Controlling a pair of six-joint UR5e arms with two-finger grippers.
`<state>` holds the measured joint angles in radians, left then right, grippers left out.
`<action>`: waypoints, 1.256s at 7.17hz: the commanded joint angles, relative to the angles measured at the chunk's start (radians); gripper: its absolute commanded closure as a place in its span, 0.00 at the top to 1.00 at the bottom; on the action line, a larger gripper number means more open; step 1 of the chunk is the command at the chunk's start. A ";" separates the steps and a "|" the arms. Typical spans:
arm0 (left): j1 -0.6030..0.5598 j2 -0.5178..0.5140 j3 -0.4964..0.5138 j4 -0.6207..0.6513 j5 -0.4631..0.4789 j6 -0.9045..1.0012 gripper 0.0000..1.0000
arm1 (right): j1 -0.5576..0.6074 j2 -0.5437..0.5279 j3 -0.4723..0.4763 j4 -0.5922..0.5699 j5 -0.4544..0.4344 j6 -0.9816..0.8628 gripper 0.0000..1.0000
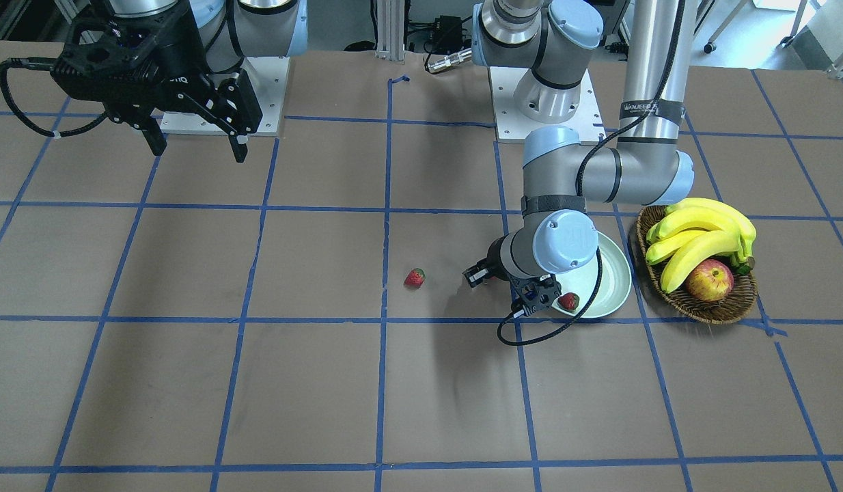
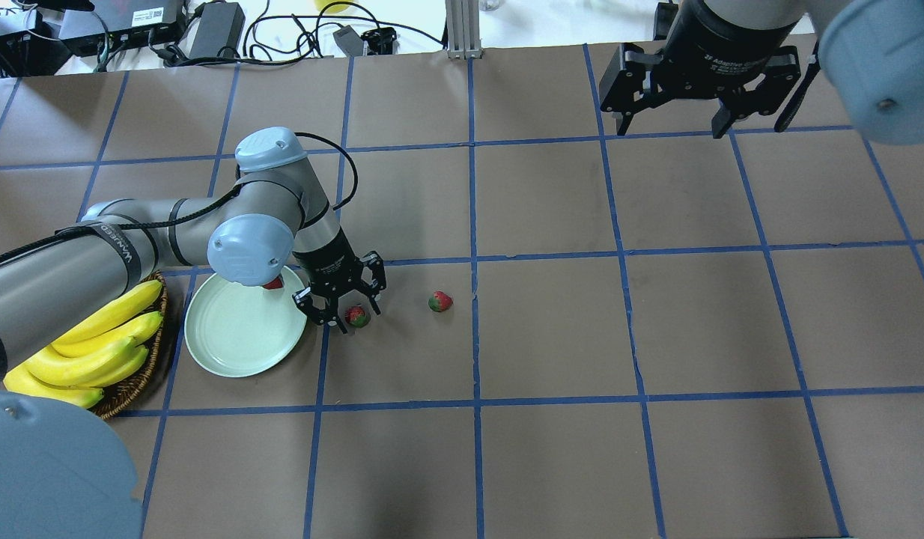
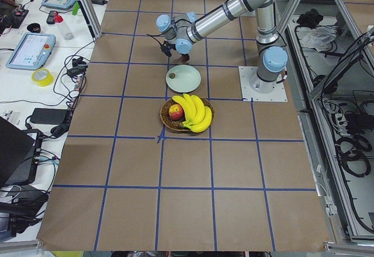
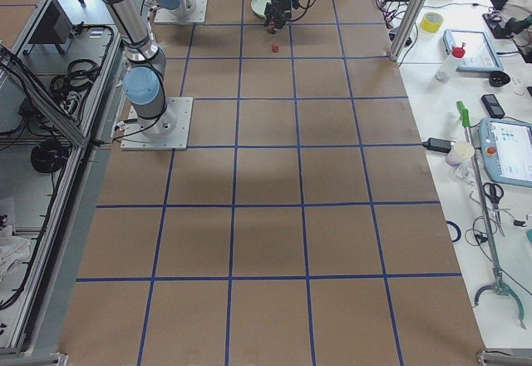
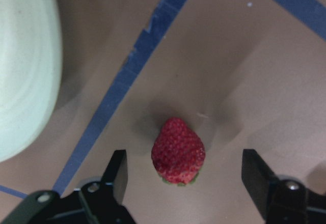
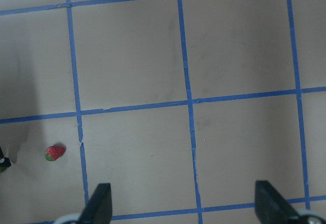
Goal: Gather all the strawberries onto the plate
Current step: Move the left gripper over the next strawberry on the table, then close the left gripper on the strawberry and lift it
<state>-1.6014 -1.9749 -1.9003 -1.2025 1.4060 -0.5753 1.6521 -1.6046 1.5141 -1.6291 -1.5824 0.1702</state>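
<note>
Small red, seed-pitted strawberry [image 5: 178, 150], green cap at its base, lies on brown papered table [image 5: 229, 56]. Left gripper [image 2: 344, 311] straddles it, jaws apart, not touching. Right gripper [image 1: 197, 145] spread wide, empty.

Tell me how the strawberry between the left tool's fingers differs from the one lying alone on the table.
The first strawberry sits untouched between the open fingers of the left tool; the lone strawberry has nothing around it. The first strawberry lies close beside the plate; the lone strawberry is farther from it. Both are red, green-capped, on the table, outside the plate.
</note>
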 commanded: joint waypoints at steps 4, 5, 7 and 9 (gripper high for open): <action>0.001 0.037 0.050 0.014 0.011 0.037 0.00 | 0.000 0.000 0.000 0.000 0.001 0.000 1.00; 0.014 0.051 0.113 -0.018 0.016 0.081 0.00 | 0.000 0.000 0.000 0.000 -0.001 0.000 1.00; 0.079 0.083 0.173 -0.138 0.156 0.258 0.00 | 0.000 0.000 0.000 0.000 -0.001 0.000 1.00; 0.194 0.111 0.152 -0.242 0.176 0.379 0.00 | 0.000 0.000 0.000 0.000 -0.001 0.000 1.00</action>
<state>-1.4724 -1.8820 -1.7399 -1.3775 1.5616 -0.2673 1.6521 -1.6045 1.5141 -1.6291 -1.5831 0.1703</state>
